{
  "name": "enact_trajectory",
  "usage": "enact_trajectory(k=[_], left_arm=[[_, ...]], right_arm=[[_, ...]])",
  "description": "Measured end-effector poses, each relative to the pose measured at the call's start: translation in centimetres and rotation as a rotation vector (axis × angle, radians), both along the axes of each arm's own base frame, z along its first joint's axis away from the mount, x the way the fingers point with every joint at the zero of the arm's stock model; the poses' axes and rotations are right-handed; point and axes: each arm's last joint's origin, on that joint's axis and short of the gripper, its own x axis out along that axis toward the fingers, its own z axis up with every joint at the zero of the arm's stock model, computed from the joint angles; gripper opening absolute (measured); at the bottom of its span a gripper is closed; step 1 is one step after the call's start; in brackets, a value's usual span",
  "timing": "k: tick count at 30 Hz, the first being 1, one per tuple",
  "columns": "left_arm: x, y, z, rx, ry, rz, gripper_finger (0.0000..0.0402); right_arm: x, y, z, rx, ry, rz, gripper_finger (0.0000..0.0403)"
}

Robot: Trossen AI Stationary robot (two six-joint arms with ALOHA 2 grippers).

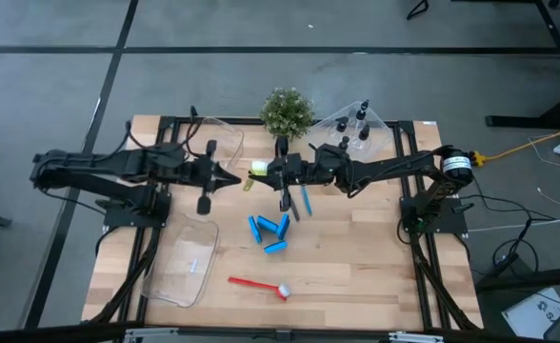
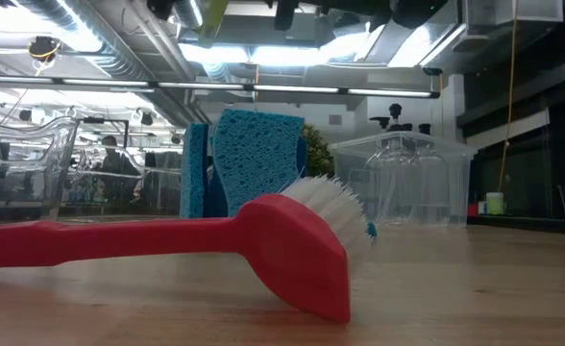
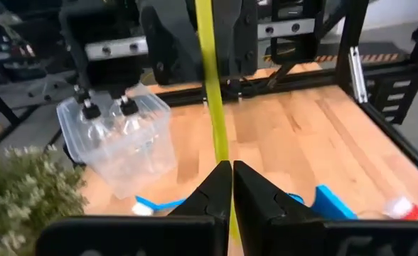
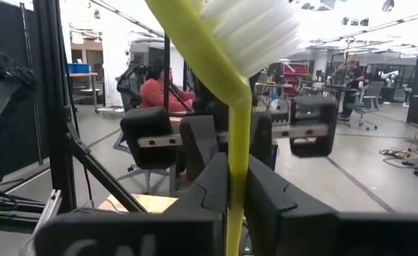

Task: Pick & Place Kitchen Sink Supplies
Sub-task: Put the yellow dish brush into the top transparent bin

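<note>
My right gripper [image 1: 272, 172] reaches over the table's middle from the right and is shut on the yellow-green brush [image 1: 258, 171], whose white bristle head [image 4: 255, 28] stands up. My left gripper [image 1: 238, 178] faces it from the left, shut. In the left wrist view the brush's handle [image 3: 212, 85] runs down to the left fingertips [image 3: 232, 171]. On the table lie blue sponge pieces [image 1: 270, 231], a blue brush [image 1: 307, 200], a grey brush [image 1: 288, 202] and a red brush [image 1: 259, 283]. Black-capped bottles [image 1: 354, 127] stand in a clear bin [image 1: 380, 124]. My right gripper pinches the yellow-green brush's handle just below the head [image 4: 237, 167] between its two fingers. The fingers come about level from the table's right and lie across the handle. The brush is lifted clear, head up, its handle slanting down toward my left gripper. My left gripper: I cannot tell whether its shut fingertips touch the handle's lower part [image 3: 227, 153].
A green potted plant [image 1: 287, 111] stands at the far edge. A clear bin [image 1: 187, 262] lies near the front left, and another [image 1: 221, 138] is behind my left arm. In the low view the red brush [image 2: 292, 245] lies in front of the sponges [image 2: 258, 154].
</note>
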Motion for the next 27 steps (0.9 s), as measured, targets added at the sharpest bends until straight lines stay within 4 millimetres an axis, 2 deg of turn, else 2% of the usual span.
enact_trajectory(k=[4,9,17,22,27], left_arm=[[1.3,0.0,0.1,0.045,0.043,-0.008,0.0037],[2.7,0.0,-0.1,0.002,0.076,0.024,0.0093],[3.6,0.2,0.3,-0.005,0.049,0.076,0.0174],[3.9,0.2,0.5,0.000,0.020,0.072,0.0186],[3.9,0.1,0.8,-0.012,-0.006,0.062,0.0176]], right_arm=[[0.0,0.0,0.0,-0.025,0.000,-0.005,0.0024],[0.0,-0.1,-0.1,-0.035,0.008,-0.014,0.0036],[0.0,-0.1,-0.1,-0.055,0.007,-0.010,0.0024],[0.0,-0.1,-0.1,-0.054,0.003,-0.017,0.0036],[0.0,-0.1,0.0,-0.080,-0.011,-0.022,0.0025]])
